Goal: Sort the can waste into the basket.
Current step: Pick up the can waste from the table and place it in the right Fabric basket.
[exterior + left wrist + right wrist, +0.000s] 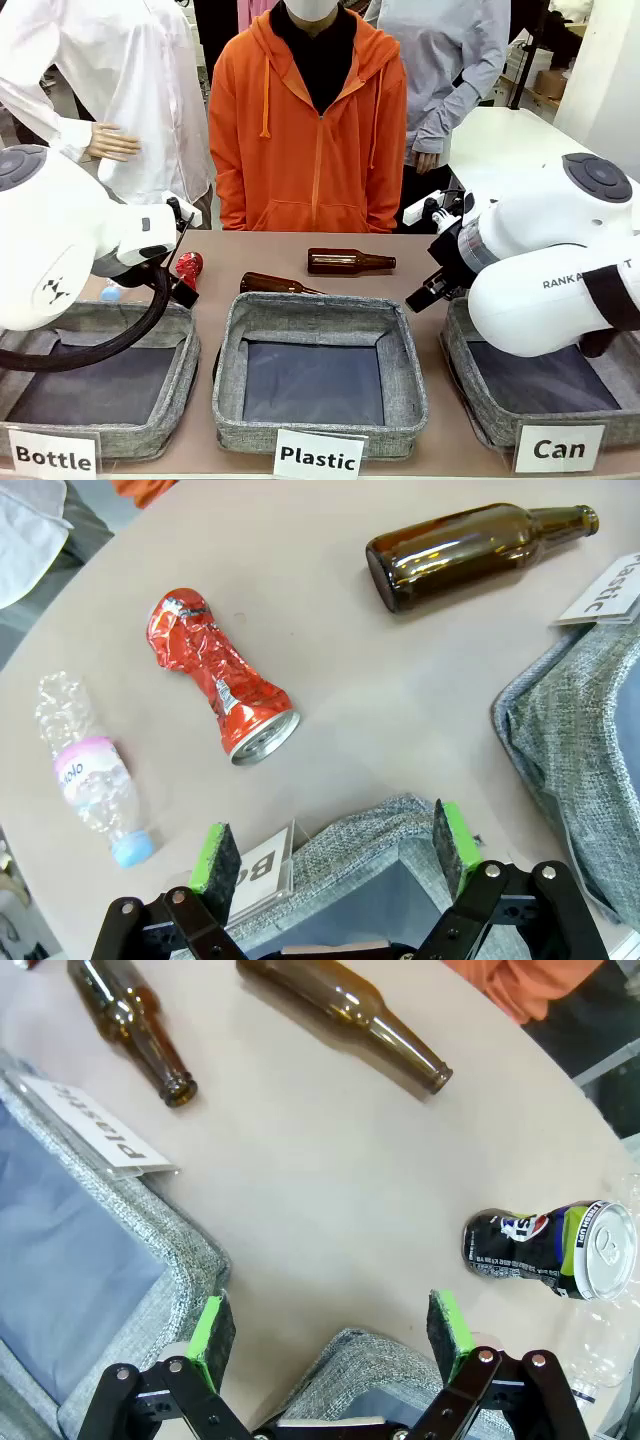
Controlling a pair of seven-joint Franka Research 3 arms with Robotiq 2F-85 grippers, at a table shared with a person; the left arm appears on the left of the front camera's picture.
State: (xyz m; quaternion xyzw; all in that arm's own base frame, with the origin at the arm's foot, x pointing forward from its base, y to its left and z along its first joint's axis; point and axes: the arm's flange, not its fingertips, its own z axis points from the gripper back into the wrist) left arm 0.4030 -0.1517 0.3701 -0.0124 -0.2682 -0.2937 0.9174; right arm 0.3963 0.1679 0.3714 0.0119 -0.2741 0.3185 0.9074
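A crushed red can (pixel 222 683) lies on the table beyond the rim of the "Bottle" basket; from the front the red can (pixel 188 265) sits just past my left gripper (pixel 180 288). That left gripper (pixel 335 848) hangs open over the basket rim, short of the can. A black-and-blue can (pixel 548 1250) with a silver top lies on its side, ahead and to the right of my open right gripper (pixel 332 1328). The right gripper (pixel 426 294) hovers over the far rim of the basket (pixel 462 352) labelled "Can" (pixel 558 448). Both hold nothing.
Two brown glass bottles (pixel 348 262) (pixel 276 284) lie behind the "Plastic" basket (pixel 232 345). A crumpled clear plastic bottle (pixel 90 772) lies left of the red can. The "Bottle" basket (pixel 185 350) sits front left. A person in an orange hoodie (pixel 310 130) stands across the table.
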